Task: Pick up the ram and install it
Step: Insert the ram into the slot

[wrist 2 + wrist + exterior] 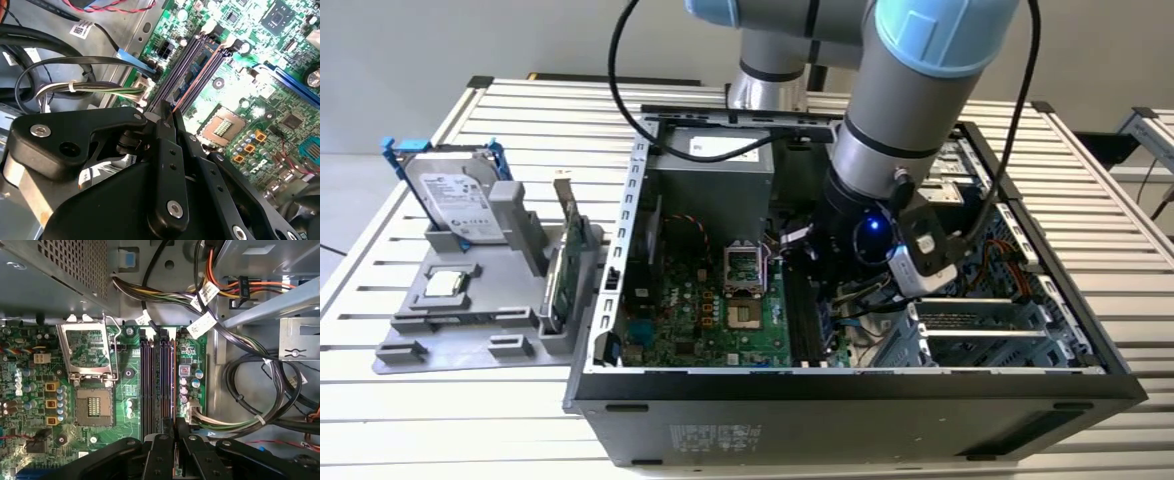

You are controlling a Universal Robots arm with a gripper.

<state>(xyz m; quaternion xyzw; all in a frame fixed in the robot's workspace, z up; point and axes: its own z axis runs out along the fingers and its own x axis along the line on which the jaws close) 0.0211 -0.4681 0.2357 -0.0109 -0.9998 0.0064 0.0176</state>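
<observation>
The hand [174, 432] sits low inside the open computer case [854, 385], right over the memory slots [157, 385] of the motherboard [707, 320]; its two black fingers [159, 452] stand close together, clamped on the ram [173, 385], which shows in the first wrist view as a thin edge-on strip running up from between the fingertips along the outermost slot, beside the small capacitors [185, 390]; in the second wrist view the same thin edge [176, 102] leaves the fingertips and follows the dark slots toward their white end latches [227, 42]

The stick's long axis lies parallel to the slots, its board standing on edge, so it appears lined up for seating; whether it is fully pressed home I cannot tell

To do this step well, my judgement is that the push should go straight down into the slot, evenly along the stick, with no twist, and that the end latches should close on both ends; the bundled power cables [240, 415] lie just beside the slots and could snag the hand

On the bench [480, 400], well apart, a grey holder [467, 310] carries a hard drive [454, 195] and an expansion card [564, 260]
</observation>
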